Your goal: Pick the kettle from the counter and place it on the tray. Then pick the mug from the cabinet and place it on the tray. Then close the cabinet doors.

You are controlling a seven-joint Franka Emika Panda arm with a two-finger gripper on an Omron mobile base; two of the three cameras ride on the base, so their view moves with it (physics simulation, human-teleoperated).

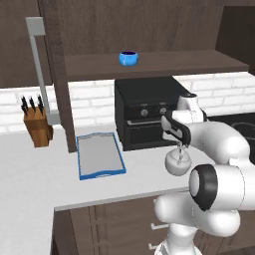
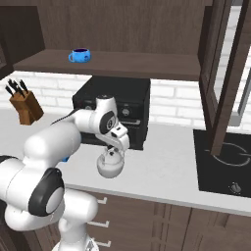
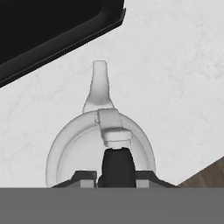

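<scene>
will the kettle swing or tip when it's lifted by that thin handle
Probably swings a little: the kettle would hang from its thin arched handle. Its squat round body suggests it sits stable once set down. The smooth metal looks slippery, so the handle seems safest.

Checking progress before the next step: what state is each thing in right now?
kettle: upright on the counter, gripper closed around its handle.
tray: empty, flat on the counter.
mug: upright on the cabinet shelf.
cabinet doors: open.
</scene>
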